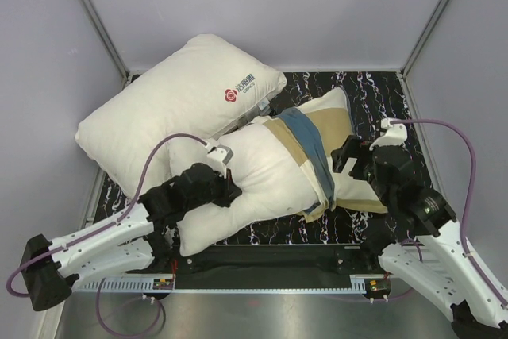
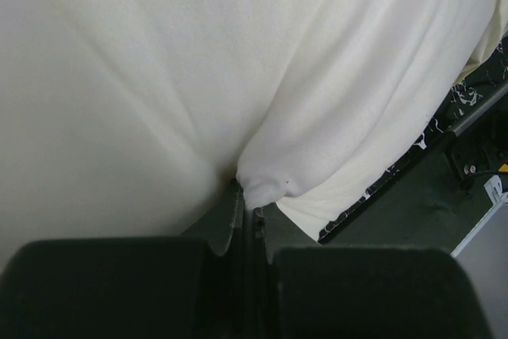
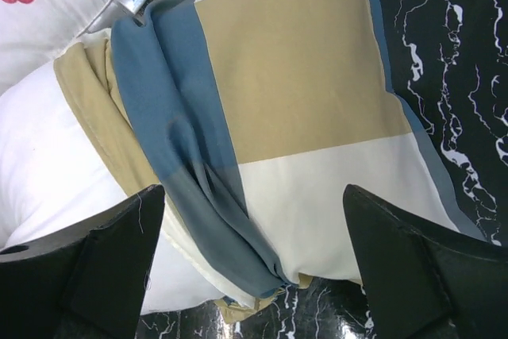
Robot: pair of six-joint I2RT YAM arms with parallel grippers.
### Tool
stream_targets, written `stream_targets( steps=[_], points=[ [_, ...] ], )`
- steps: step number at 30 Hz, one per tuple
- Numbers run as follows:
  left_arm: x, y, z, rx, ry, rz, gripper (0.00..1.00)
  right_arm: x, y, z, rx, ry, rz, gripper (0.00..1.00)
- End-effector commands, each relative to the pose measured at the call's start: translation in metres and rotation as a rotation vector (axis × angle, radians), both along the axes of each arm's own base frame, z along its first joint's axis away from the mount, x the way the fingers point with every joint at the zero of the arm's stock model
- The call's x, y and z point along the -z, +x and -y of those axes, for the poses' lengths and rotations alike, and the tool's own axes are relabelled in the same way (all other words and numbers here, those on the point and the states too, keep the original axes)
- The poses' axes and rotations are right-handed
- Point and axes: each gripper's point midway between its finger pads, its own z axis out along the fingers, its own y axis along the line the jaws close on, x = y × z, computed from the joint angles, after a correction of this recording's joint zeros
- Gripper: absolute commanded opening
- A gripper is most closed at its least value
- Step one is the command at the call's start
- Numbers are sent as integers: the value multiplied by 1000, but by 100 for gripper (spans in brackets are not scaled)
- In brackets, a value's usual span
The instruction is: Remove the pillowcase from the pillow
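We count two pillows, the pillow (image 1: 246, 174) and a logo pillow (image 1: 175, 109) behind it, and just one pillowcase (image 1: 329, 129).

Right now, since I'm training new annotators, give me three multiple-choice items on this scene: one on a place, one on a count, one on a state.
1. Seen from the top view, where does the logo pillow lie from the plain pillow?
A far left; B near right; C directly right.
2. How many pillows are in view?
A one; B two; C three.
3. The right claw is:
A shut on the pillowcase; B open over it; C shut on the plain pillow.

1 A: it sits at the top view's upper left.
2 B: only those two show.
3 B: its jaws stand wide apart above the checked fabric.
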Motion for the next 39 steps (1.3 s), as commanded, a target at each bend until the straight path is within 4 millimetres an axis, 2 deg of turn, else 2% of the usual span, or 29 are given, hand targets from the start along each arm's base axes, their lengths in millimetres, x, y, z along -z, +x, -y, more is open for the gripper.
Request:
stream_targets(
  steps=[1, 5, 6, 7, 9, 10, 12, 13, 15, 17, 18, 21, 24, 28, 29, 31, 32, 35, 37, 38, 39],
  points=[
    [35, -11, 0, -26, 56, -34, 0, -10, 13, 0, 1, -60, 29, 100],
    [60, -38, 5, 18, 96, -64, 0, -5, 30, -17, -64, -102, 25, 100],
    [64, -43, 9, 16, 82, -80, 0, -3, 39, -24, -79, -112, 25, 100],
    [76, -57, 9, 46, 100, -97, 0, -3, 44, -29, -90, -116, 27, 100],
    [87, -67, 12, 38, 92, -122, 0, -1, 57, -39, -100, -122, 26, 100],
    [101, -81, 12, 68, 121, -140, 0, -6, 62, -42, -104, -116, 38, 100],
    [109, -90, 16, 68, 114, -161, 0, -9, 73, -55, -132, -107, 51, 100],
    [118, -102, 17, 98, 144, -171, 0, -18, 76, -58, -137, -94, 72, 100],
    [122, -109, 23, 94, 144, -179, 0, -23, 87, -67, -148, -97, 86, 100],
    [130, -119, 28, 117, 178, -179, 0, -38, 93, -72, -159, -85, 114, 100],
    [131, -121, 31, 116, 179, -182, 0, -37, 98, -77, -169, -86, 111, 100],
    [133, -129, 43, 132, 187, -182, 0, -50, 100, -90, -224, -61, 148, 100],
    [134, -134, 52, 147, 182, -181, 0, -52, 98, -102, -294, -43, 169, 100],
    [130, -138, 61, 156, 147, -187, 0, -34, 103, -105, -289, -58, 128, 100],
    [129, -139, 62, 156, 142, -189, 0, -19, 104, -107, -302, -73, 79, 100],
    [130, -141, 61, 160, 145, -188, 0, -3, 103, -115, -342, -84, 23, 100],
    [130, -141, 61, 160, 146, -186, 0, 15, 101, -123, -382, -88, -39, 100],
    [133, -142, 56, 149, 165, -186, 0, 49, 97, -137, -445, -84, -142, 100],
    [135, -144, 53, 143, 173, -190, 0, 68, 97, -137, -434, -83, -192, 100],
    [135, -143, 52, 139, 175, -188, 0, 80, 100, -133, -403, -100, -220, 96],
    [137, -144, 50, 134, 178, -193, 0, 86, 101, -130, -382, -110, -234, 86]
  ],
)
